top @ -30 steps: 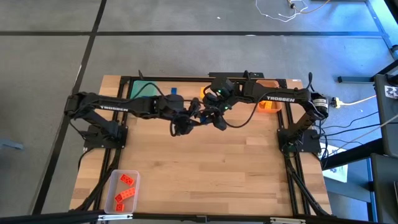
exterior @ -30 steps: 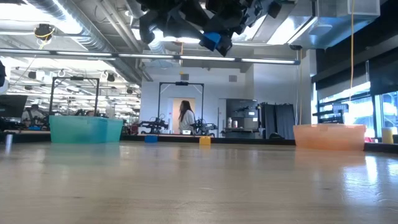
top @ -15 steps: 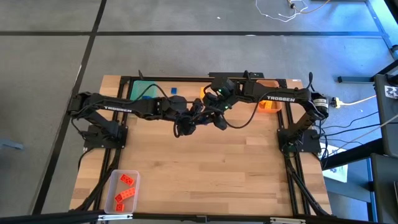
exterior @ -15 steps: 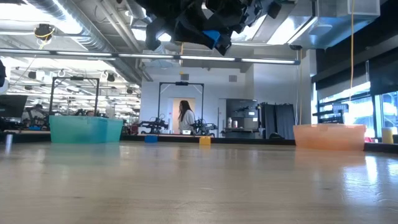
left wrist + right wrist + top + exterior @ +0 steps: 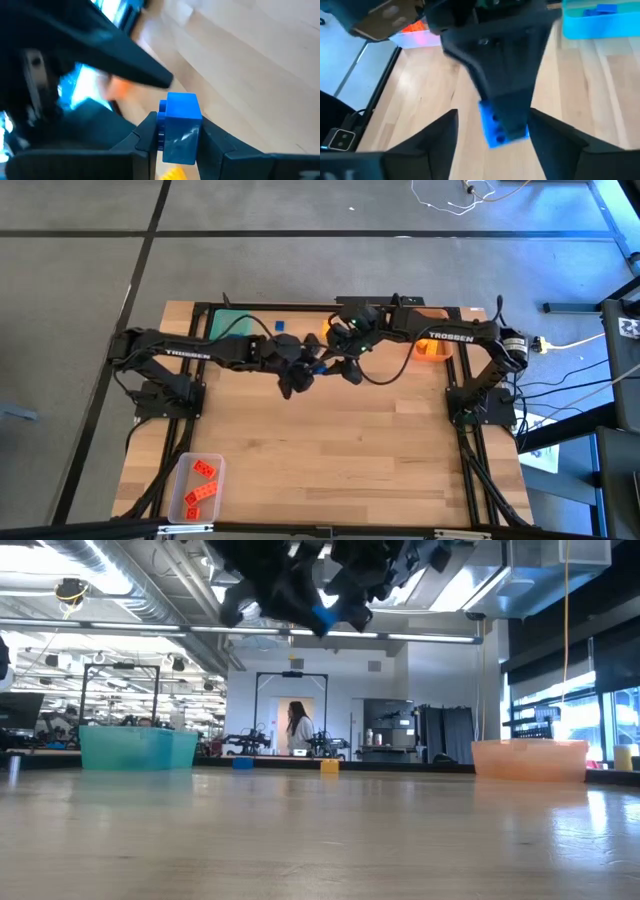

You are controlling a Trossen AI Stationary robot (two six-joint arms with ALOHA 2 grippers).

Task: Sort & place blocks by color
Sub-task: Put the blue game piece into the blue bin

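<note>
A blue block (image 5: 179, 127) hangs above the middle of the worktop (image 5: 330, 440), passing between the 2 arms. The left gripper (image 5: 175, 137) has its fingers (image 5: 147, 132) pinched on the block's 2 sides, with the block standing upright between them. The right gripper (image 5: 492, 132) faces it with fingers (image 5: 437, 137) spread wide, clear of the block. The green tray (image 5: 232, 325) lies on the left arm's side, so that arm looks better placed to deliver.

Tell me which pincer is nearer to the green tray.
Left. The left pincer, gripping a blue block, hangs mid-table just right of the green tray. The right pincer, open around the same block, sits slightly farther right.
</note>
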